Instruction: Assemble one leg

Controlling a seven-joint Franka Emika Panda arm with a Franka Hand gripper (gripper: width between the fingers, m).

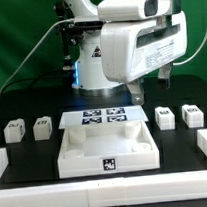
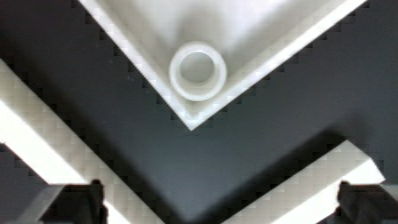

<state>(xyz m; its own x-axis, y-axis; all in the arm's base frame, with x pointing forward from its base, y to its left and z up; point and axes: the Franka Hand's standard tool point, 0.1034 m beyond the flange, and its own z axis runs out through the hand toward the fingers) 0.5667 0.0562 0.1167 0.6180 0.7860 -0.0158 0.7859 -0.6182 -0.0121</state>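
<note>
Four small white legs with tags stand on the black table in the exterior view. Two are on the left (image 1: 15, 130) (image 1: 41, 126) and two on the right (image 1: 165, 117) (image 1: 192, 115). The large white tray-like panel (image 1: 75, 159) lies at the front middle. My gripper (image 1: 154, 87) hangs above the table in front of the right legs, touching nothing. In the wrist view my gripper (image 2: 217, 206) is open and empty, with dark fingertips (image 2: 71, 205) wide apart. Below it is a white corner with a round hole (image 2: 196, 68). No leg shows in the wrist view.
The marker board (image 1: 104, 116) lies flat behind the panel. White rails stand at the table's left edge (image 1: 0, 159) and right edge (image 1: 206, 142). The robot base (image 1: 97, 67) rises behind the marker board. Two white diagonal bands (image 2: 36, 140) cross the wrist view.
</note>
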